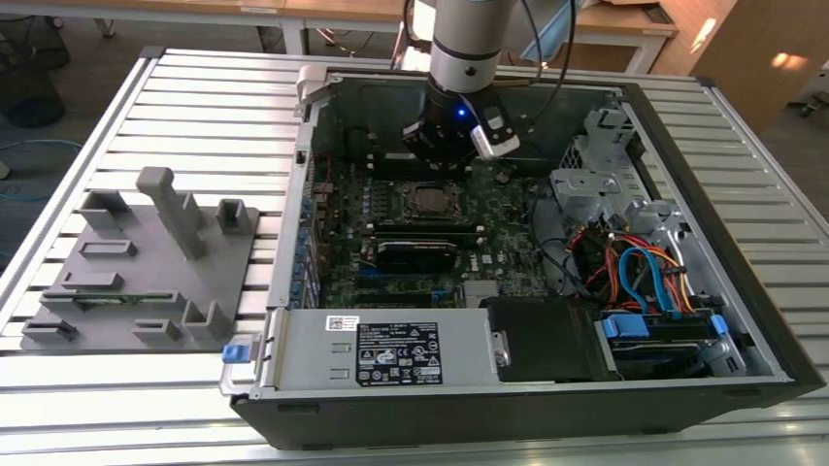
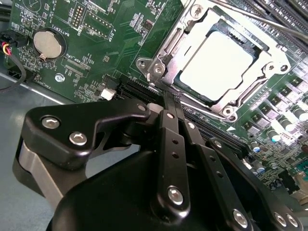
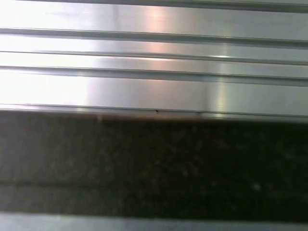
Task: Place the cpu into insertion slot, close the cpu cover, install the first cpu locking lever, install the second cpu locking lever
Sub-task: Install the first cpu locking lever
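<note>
Grey power supply box (image 1: 388, 351) with its black label sits closest at the front edge of the open computer case (image 1: 764, 330), which lies flat on a ribbed metal counter (image 1: 194, 97). Counter surface is long silver slats, shiny, reflecting light; the first wrist view shows the same slats (image 3: 154, 82) above a dark band. Grey moulded fixture tray (image 1: 143, 272) with upright posts rests on the counter at the exterior view's left, just beside the case. Blue and orange cables (image 1: 642, 277) bunch at the exterior view's right inside the case. Wooden desks (image 1: 324, 12) and a dark floor lie behind the counter.

Arm comes down into the case from above; pincer (image 1: 441, 160) hangs over the green motherboard (image 1: 344, 252), near the socket. In the second wrist view the pincer (image 2: 166, 103) has its two black fingers (image 2: 169, 144) pressed together, closed, holding nothing, tips just beside the socket's edge.

Cpu (image 2: 216, 65) lies seated in the insertion slot (image 2: 190, 94), its pale metal top showing through the window. Cpu cover (image 2: 245, 96) lies flat down over it, silver frame around the chip. Thin metal lever rod (image 2: 269, 21) runs along the far side of the socket. Round coin battery (image 2: 48, 44) sits on the board well apart from the socket.
</note>
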Robot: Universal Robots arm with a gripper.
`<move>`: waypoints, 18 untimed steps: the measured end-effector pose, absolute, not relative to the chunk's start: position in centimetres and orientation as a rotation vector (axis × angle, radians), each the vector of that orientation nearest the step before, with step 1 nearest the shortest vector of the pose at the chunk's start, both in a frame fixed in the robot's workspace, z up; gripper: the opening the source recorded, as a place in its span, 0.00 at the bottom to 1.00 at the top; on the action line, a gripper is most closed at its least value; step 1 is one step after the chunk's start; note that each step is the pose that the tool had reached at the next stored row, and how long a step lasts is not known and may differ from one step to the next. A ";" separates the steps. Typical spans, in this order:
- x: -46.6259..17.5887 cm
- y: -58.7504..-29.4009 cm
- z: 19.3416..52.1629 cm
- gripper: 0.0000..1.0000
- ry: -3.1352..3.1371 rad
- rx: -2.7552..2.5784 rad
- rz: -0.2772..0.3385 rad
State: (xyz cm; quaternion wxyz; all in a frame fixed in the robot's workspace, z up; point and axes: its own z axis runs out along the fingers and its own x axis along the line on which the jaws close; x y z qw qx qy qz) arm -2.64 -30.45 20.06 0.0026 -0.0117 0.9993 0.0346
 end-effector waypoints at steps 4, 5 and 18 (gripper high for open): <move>-2.6 -30.4 20.0 0.10 3.135 -0.037 0.101; -2.6 -30.4 20.0 0.10 3.135 -0.037 0.099; -2.6 -30.5 20.0 0.10 3.135 -0.037 0.085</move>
